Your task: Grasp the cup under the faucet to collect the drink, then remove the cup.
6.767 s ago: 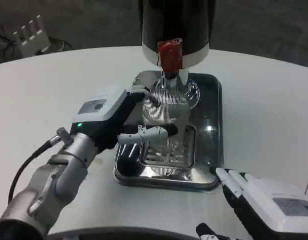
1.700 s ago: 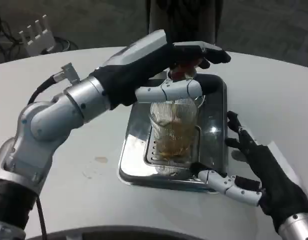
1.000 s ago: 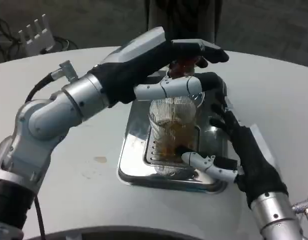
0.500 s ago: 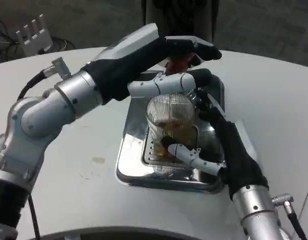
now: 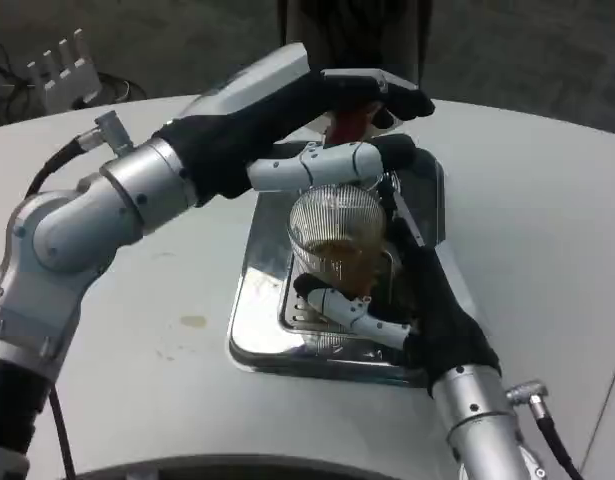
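Amber drink already fills part of the ribbed glass cup on the tray; right hand fingers wrap its base, while beyond it left hand presses the faucet; removal remains

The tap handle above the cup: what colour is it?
Red: the tap handle shows in the head view, partly covered by the left hand.

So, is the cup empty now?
No, the ribbed clear cup holds amber drink in its lower part, on the metal tray.
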{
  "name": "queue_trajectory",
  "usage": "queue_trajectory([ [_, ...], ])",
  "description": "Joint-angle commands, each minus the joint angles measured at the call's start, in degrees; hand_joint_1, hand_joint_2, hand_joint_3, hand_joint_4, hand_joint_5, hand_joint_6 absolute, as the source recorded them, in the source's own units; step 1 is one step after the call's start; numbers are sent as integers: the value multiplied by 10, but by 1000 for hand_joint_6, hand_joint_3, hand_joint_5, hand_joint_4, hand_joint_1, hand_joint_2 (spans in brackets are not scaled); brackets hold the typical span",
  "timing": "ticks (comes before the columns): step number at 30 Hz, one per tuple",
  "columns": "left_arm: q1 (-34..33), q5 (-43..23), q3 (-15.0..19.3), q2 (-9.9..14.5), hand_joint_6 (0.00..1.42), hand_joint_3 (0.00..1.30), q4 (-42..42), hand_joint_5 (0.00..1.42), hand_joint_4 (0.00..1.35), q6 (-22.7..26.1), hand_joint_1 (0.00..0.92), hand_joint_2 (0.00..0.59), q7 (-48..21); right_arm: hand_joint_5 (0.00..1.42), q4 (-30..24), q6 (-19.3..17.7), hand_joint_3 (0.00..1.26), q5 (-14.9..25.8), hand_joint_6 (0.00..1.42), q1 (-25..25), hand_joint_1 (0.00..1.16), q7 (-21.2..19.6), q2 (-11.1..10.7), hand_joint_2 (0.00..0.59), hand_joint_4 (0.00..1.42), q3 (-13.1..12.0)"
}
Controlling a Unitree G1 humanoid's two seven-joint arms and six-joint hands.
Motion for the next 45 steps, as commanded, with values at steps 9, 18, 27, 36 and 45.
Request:
queue_trajectory([
  [9, -6, 14, -9, 7, 348, 326, 44, 292, 265, -8, 0, 165, -14, 38, 56, -12, 0, -3, 0, -44, 729, -37, 18, 183, 23, 7],
  [18, -12, 14, -9, 6, 348, 326, 60, 295, 265, -18, 0, 174, -13, 37, 75, -4, 0, -9, 0, -58, 717, -55, 30, 187, 22, 13],
  [27, -13, 16, -10, 7, 353, 333, 67, 295, 266, -22, 0, 174, -14, 39, 86, 18, 0, -17, 0, -66, 707, -74, 42, 187, 4, 16],
  [36, -14, 16, -10, 10, 353, 334, 68, 296, 266, -22, 0, 174, -16, 41, 102, 34, 0, -29, 0, -75, 696, -86, 56, 203, 1, 28],
  [45, -12, 18, -10, 14, 353, 334, 71, 296, 266, -24, 0, 174, -17, 161, 125, 28, 50, -24, 1, -84, 692, -138, 83, 204, 111, 42],
])
